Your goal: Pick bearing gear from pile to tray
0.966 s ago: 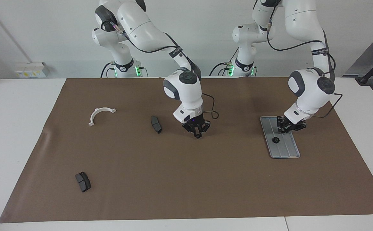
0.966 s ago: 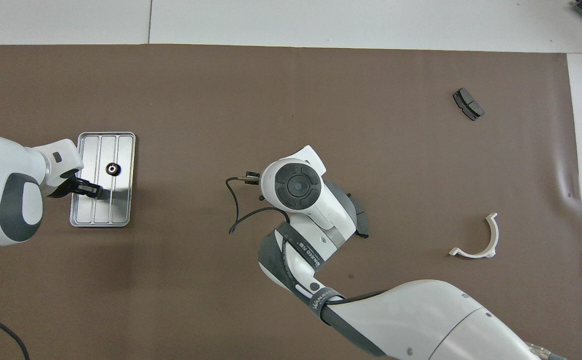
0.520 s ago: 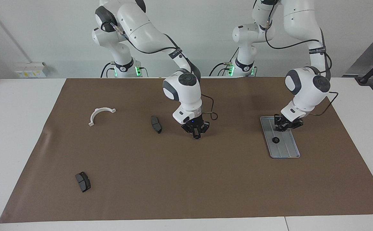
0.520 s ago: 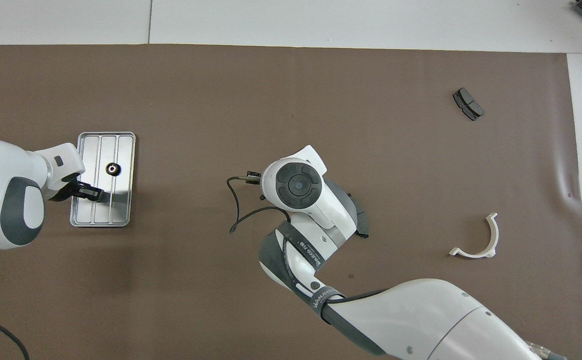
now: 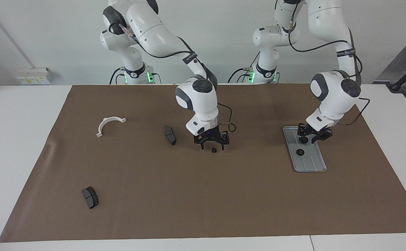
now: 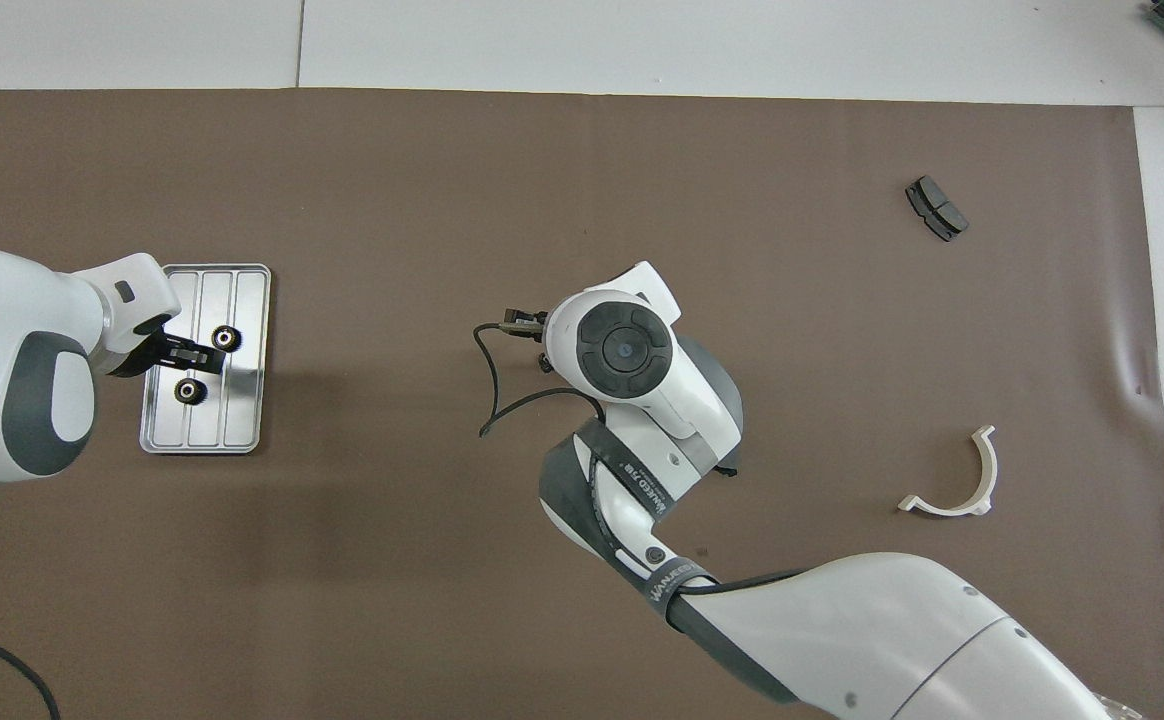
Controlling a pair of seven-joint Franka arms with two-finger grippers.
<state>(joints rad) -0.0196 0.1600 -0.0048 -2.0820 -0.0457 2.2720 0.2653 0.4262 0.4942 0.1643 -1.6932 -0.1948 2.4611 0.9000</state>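
A small black bearing gear (image 5: 213, 150) lies on the brown mat, mid-table. My right gripper (image 5: 212, 145) hangs just over it, open, one fingertip on each side, not touching it. In the overhead view the right wrist hides that gear. The silver tray (image 5: 316, 165) (image 6: 247, 420) sits toward the left arm's end. Two black gears rest in it, one (image 5: 299, 152) (image 6: 225, 338) farther from the robots and one (image 5: 304, 139) (image 6: 185, 391) nearer. My left gripper (image 5: 309, 138) (image 6: 192, 352) hovers open over the tray, above the nearer gear, holding nothing.
One dark brake pad (image 5: 170, 135) lies beside the right gripper. Another brake pad (image 5: 90, 197) (image 6: 936, 208) lies far from the robots toward the right arm's end. A white half-ring (image 5: 108, 124) (image 6: 952, 480) lies near that end too. A black cable (image 6: 487, 400) loops off the right wrist.
My right gripper went from shut to open and rose slightly, and a gear now shows on the mat beneath it. My left gripper opened, and a second gear now lies in the tray.
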